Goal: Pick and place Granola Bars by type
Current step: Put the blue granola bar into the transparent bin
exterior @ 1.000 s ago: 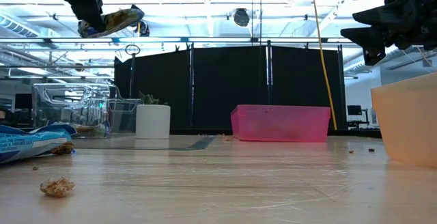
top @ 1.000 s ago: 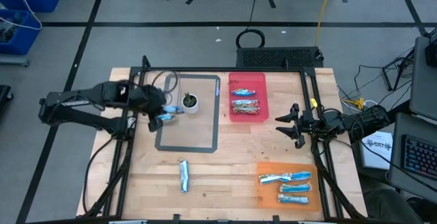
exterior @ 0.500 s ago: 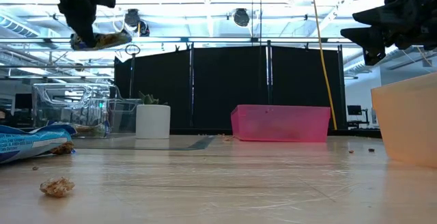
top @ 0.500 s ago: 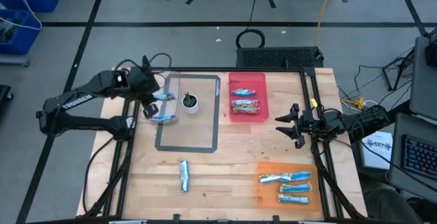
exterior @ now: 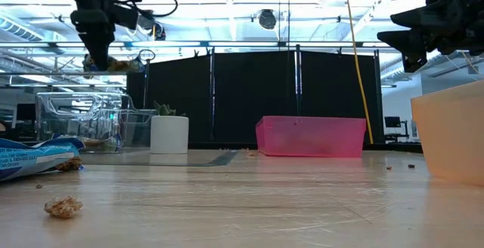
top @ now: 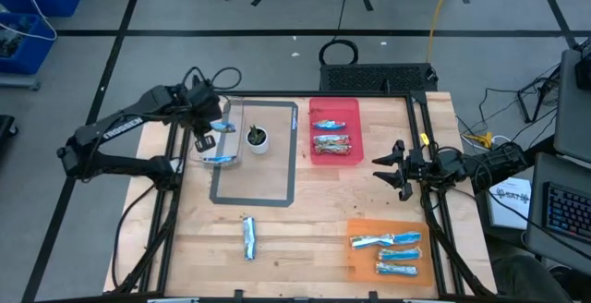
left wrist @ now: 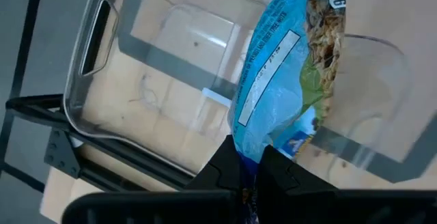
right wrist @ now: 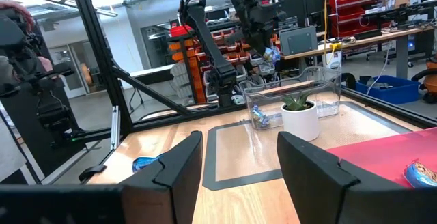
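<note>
My left gripper [top: 205, 129] is shut on a blue granola bar [top: 224, 127] above a clear plastic bin [top: 231, 109] at the far left; it also shows in the low view [exterior: 94, 51] and in the left wrist view [left wrist: 249, 176]. Another blue bar [top: 222, 158] lies in the bin. Three bars lie in the pink tray [top: 334, 129], three blue bars in the orange tray [top: 392, 248], and one blue bar [top: 247, 236] lies flat on the table. My right gripper [top: 392, 167] is open and empty at the right side, above the table. My left gripper pinches the blue bar by one end of its wrapper [left wrist: 251, 149] between its two fingers. The rest of the bar [left wrist: 287, 67] sticks out past the fingertips. The bar is lifted clear, over the clear bin.
A small green plant in a white pot [top: 257, 139] stands next to the clear bin, on a grey-edged mat [top: 277, 197]. Crumbs [exterior: 63, 206] lie on the near table. A black frame [top: 420, 137] runs along the table's edges.
My left gripper has gone toward the table's far edge with the blue bar, staying shut on it. The bar has turned about and now stands over the clear bin's far part. My right arm has kept still.
</note>
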Robot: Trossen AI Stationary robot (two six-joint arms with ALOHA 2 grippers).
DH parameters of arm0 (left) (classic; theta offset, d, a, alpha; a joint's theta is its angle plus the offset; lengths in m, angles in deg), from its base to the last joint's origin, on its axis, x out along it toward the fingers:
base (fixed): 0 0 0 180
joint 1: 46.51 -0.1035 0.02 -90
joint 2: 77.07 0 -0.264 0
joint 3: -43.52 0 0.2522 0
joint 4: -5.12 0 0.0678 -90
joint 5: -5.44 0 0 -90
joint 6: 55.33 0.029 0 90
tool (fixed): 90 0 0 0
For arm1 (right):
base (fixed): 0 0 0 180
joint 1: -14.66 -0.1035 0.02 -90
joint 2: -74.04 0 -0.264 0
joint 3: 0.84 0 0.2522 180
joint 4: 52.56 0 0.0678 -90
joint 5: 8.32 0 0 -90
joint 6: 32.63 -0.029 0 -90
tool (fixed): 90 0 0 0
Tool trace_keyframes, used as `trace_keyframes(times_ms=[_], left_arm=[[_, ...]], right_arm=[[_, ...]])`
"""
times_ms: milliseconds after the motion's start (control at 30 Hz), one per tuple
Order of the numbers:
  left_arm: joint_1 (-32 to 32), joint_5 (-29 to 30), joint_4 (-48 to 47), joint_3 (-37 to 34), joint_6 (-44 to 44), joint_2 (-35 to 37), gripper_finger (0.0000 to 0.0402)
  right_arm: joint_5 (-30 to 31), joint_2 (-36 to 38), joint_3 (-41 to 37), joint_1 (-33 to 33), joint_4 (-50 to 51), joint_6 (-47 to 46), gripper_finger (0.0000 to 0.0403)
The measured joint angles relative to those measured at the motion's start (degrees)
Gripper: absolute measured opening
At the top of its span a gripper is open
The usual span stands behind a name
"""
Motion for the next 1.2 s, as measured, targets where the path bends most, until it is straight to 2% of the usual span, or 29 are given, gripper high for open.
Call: trace_keyframes(times_ms=[233, 567, 767, 967, 1200], left_arm=[[-2.6, 0.0, 1.1, -1.0, 1.3, -2.9, 0.0016], [-2.9, -0.4, 8.1, -12.8, 0.8, -2.5, 0.0016], [-2.9, -0.4, 13.8, -16.9, 0.6, -2.5, 0.0016], [-3.7, -0.4, 14.2, -17.3, -0.5, -2.5, 0.0016], [-4.8, 0.0, 13.7, -17.2, -6.0, -2.5, 0.0015]], right_arm=[[0.0, 0.0, 0.0, 0.0, 0.0, 0.0, 0.0183], [0.0, 0.0, 0.0, 0.0, 0.0, 0.0, 0.0183], [0.0, 0.0, 0.0, 0.0, 0.0, 0.0, 0.0183], [0.0, 0.0, 0.0, 0.0, 0.0, 0.0, 0.0183], [0.0, 0.0, 0.0, 0.0, 0.0, 0.0, 0.0183]])
